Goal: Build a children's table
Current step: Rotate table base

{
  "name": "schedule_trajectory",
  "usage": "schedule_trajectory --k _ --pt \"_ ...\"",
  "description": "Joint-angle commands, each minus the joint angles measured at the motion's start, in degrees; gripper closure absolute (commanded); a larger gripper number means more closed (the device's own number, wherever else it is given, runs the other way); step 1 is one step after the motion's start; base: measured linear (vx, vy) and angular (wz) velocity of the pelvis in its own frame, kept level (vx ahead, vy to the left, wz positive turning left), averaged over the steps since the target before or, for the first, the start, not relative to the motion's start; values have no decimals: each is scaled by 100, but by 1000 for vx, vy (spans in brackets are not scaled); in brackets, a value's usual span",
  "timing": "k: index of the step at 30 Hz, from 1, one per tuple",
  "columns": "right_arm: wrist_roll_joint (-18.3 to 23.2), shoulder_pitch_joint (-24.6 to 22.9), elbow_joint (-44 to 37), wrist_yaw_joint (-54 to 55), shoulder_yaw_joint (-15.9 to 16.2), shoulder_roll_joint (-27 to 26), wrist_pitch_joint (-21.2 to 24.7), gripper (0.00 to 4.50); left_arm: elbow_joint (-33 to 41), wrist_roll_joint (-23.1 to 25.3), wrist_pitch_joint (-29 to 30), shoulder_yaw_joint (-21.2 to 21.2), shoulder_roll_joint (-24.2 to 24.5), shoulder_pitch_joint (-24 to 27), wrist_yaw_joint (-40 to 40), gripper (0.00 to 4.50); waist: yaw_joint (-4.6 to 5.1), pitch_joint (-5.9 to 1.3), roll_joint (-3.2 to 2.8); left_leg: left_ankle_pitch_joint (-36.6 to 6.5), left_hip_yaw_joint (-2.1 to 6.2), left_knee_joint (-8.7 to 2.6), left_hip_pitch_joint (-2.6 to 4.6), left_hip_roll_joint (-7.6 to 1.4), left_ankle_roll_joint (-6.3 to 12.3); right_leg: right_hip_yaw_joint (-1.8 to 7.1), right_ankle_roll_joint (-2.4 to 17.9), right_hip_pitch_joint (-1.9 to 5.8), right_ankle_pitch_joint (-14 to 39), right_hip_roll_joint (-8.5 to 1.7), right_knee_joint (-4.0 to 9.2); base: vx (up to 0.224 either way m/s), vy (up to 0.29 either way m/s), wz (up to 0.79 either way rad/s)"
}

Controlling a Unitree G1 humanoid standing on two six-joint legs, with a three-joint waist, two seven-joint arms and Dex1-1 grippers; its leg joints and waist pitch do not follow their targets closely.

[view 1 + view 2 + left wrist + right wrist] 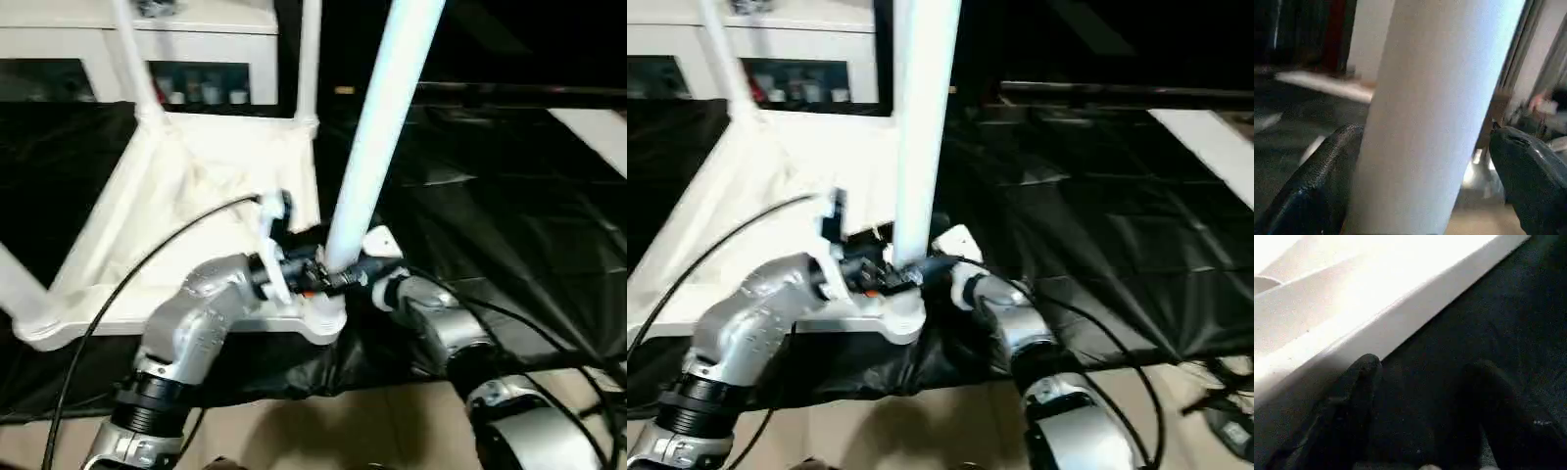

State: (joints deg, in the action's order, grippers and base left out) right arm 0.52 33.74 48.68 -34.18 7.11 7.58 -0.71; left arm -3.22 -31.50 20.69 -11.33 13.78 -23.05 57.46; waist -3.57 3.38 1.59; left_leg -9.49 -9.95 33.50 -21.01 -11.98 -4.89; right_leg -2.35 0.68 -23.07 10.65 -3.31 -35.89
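The white tabletop (186, 196) lies underside up on a black cloth. Legs stand in its far corners (132, 59) (310, 59) and one at the near left (15, 279). A fourth white leg (377, 127) rises, tilted, from the near right corner socket (323, 318). My left gripper (313, 272) is shut on this leg just above the socket; in the left wrist view the tube (1440, 117) sits between both fingers (1327, 176). My right gripper (1415, 396) is open beside the tabletop's edge (1400, 318), low over the cloth, nothing between its fingers.
A white glass-doored cabinet (196, 49) stands behind the table. A flat white board (598, 132) lies at the far right on the black cloth (490, 215). Black cables run along both forearms. Tan floor (323, 431) shows at the front edge.
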Motion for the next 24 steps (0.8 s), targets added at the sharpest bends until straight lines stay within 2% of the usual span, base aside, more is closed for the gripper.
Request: schedule_trajectory --k 1,3,7,8,9,11,13,14,15,16,18,20,22,23,24 --pt "95 -88 -258 -196 -130 217 -17 129 -152 214 -145 -1 176 -90 224 5 -19 -388 -94 -1485 5 -369 68 -67 -76 219 1068 298 1046 -317 449 0 0 0" --pt "222 -268 -701 -553 -186 510 140 101 -442 345 -187 55 596 -116 654 0 -23 -392 -114 -1398 4 -357 72 -56 -58 218 1104 304 966 -311 437 0 0 0" --pt "281 -403 -1006 -783 -203 726 230 82 -694 483 -316 102 868 -154 862 0 -15 -391 -121 -1372 -3 -355 70 -66 -27 219 1161 301 903 -319 430 0 0 0" --pt "288 -460 -1133 -857 -188 812 264 64 -783 472 -370 133 947 -174 964 0 -3 -387 -122 -1376 -2 -357 62 -64 -43 217 1185 304 907 -320 426 0 0 0" --pt "246 -566 -1355 -929 -153 968 289 55 -1030 595 -593 126 1149 -229 1145 0 -14 -391 -143 -1412 -7 -349 82 -66 -48 218 1209 290 947 -326 436 0 0 0" --pt "337 -684 -1637 -1150 -135 1072 448 51 -1229 741 -783 58 1329 -259 1328 0 -23 -383 -132 -1479 -3 -361 81 -62 -32 216 1167 297 1041 -313 447 0 0 0" --pt "427 -819 -1983 -1356 -104 1197 618 35 -1429 890 -921 -24 1516 -294 1533 0 -36 -369 -149 -1551 -3 -369 95 -66 -24 214 1129 290 1170 -311 471 0 0 0" --pt "459 -864 -2101 -1435 -90 1245 659 15 -1500 946 -968 -55 1578 -312 1595 0 -34 -372 -117 -1542 -3 -370 83 -70 -10 212 1122 301 1176 -309 464 0 0 0" --pt "492 -931 -2273 -1517 -74 1312 718 7 -1628 1077 -1105 -108 1654 -351 1672 0 -49 -367 -136 -1527 1 -376 81 -78 -6 211 1116 285 1214 -320 464 0 0 0" --pt "513 -1020 -2523 -1663 -34 1438 865 7 -1896 1342 -1302 -222 1746 -456 1805 0 -54 -367 -96 -1499 -6 -373 81 -75 5 215 1114 286 1248 -320 472 0 0 0" --pt "476 -1075 -2678 -1782 32 1534 916 3 -2149 1596 -1555 -342 1781 -559 1814 0 -68 -374 -116 -1512 -4 -366 89 -88 -10 225 1079 274 1316 -343 460 0 0 0" --pt "484 -1127 -2849 -1972 129 1619 1042 3 -2340 1695 -1651 -417 1762 -642 1844 0 -80 -364 -95 -1522 -2 -372 86 -86 -8 225 1053 277 1398 -350 483 0 0 0" --pt "477 -1205 -3105 -2159 239 1717 1174 3 -2538 1817 -1672 -536 1762 -726 1917 0 -129 -374 -130 -1485 -4 -363 94 -94 -23 230 1078 268 1371 -362 471 0 0 0" --pt "472 -1236 -3214 -2202 279 1758 1232 0 -2607 1873 -1647 -586 1767 -759 1943 29 -154 -372 -120 -1474 -4 -370 95 -99 -21 229 1076 268 1331 -351 467 0 0 0" --pt "473 -1259 -3293 -2231 305 1785 1258 0 -2652 1928 -1660 -628 1771 -780 1955 29 -164 -382 -134 -1467 0 -367 100 -106 -31 232 1096 268 1273 -365 455 0 0 0"
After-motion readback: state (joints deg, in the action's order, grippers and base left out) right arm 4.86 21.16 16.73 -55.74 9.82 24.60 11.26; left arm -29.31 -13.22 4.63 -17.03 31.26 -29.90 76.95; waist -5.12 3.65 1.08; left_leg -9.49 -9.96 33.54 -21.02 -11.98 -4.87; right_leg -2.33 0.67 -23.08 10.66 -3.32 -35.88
